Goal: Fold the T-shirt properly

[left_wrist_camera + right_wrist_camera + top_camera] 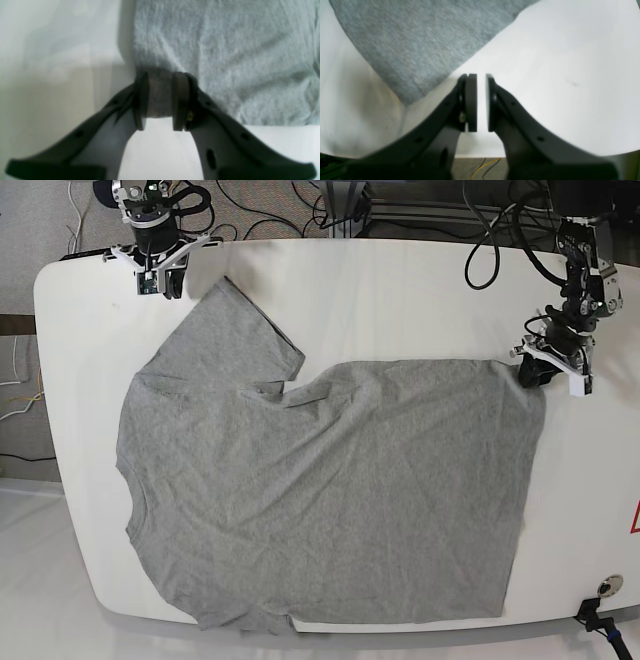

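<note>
No readable text, labels, brands or numbers in any view. Only sign-like mark: part of a red triangular outline (634,520) at the base view's right edge, well below the left claw (530,374) and cut off by the frame, with no legible content. The plain grey cotton T-shirt (320,490) carries no print.

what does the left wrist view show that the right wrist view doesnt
Only the left wrist view shows the left gripper, its pads parted over the grey fabric at the shirt's edge. Only the right wrist view shows the right gripper slightly parted with nothing between its pads, the tip of a sleeve off to one side, and yellow and dark wires beyond the table edge. Both show the grey T-shirt lying on the white table.
</note>
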### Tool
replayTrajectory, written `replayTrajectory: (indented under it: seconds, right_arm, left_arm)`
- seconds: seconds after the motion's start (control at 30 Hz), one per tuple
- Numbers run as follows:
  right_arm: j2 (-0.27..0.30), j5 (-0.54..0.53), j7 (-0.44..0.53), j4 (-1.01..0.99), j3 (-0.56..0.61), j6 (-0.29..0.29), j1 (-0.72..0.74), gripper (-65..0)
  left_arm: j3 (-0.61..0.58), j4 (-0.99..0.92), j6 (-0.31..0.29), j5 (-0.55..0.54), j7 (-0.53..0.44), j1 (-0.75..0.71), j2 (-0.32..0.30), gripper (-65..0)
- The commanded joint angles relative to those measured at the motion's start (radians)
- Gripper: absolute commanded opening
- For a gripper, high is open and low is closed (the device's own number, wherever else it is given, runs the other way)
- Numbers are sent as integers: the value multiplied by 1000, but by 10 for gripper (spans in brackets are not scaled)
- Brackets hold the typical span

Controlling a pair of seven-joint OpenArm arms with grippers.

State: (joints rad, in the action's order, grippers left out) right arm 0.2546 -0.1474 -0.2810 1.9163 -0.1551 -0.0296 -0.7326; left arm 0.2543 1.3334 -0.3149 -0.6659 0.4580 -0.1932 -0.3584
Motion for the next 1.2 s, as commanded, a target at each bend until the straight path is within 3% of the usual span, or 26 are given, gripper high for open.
replayTrajectory:
  seconds: [0.0,0.03,0.2,0.33,0.57,0.9,1.17]
  right_arm:
    - [10,2,26,19,0,-3,-12,-603]
    - [7,-2,38,1,-9,-13,-2,-610]
    - [9,1,36,-19,-8,-16,3,-620]
    - [10,0,35,-26,-10,-14,4,-624]
    - [11,1,36,-23,-12,-15,2,-634]
    - [12,1,37,-21,-12,-22,6,-647]
    - [12,-4,36,-18,-12,-22,3,-650]
  left_arm:
    - [6,18,-11,-1,58,1,-11,-596]
    - [4,13,-11,-14,11,0,-9,-549]
    - [9,17,-17,-24,8,0,-7,-436]
    - [15,20,-21,-27,-8,1,-4,-388]
    - [18,27,-17,-29,-32,0,6,-382]
    - [26,31,0,-35,-55,6,11,-475]
    - [30,27,-1,-38,-58,7,18,-458]
